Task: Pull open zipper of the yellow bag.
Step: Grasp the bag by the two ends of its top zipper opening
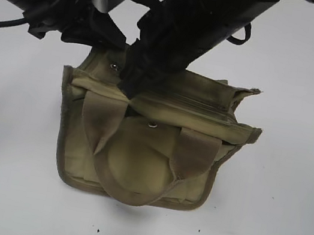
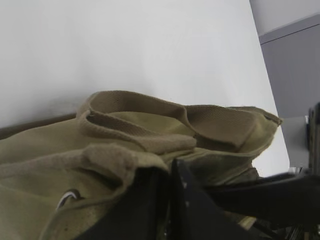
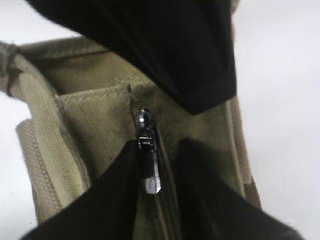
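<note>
Khaki canvas, one yellow bag (image 1: 138, 157) sitting mid-table (image 1: 6, 176), front flap toward the exterior camera; one zipper (image 3: 150, 165) running along its top, slider at the left end of the top. You're at the grab step: your right gripper (image 3: 159, 167) straddles the pull tab (image 3: 150, 172), one finger touching its left edge, the other apart from it on the far side, so I can't call it clamped or free yet. Your left gripper (image 2: 172, 200) is clenched on the bag's top edge at the left end, bracing it. Next move, my read: finish the pinch on the tab, then drag straight along the tape toward the far end while the left holds. Count: two handles (image 1: 98, 122), two visible snap studs (image 1: 152, 125), one slider, one pull tab.
</note>
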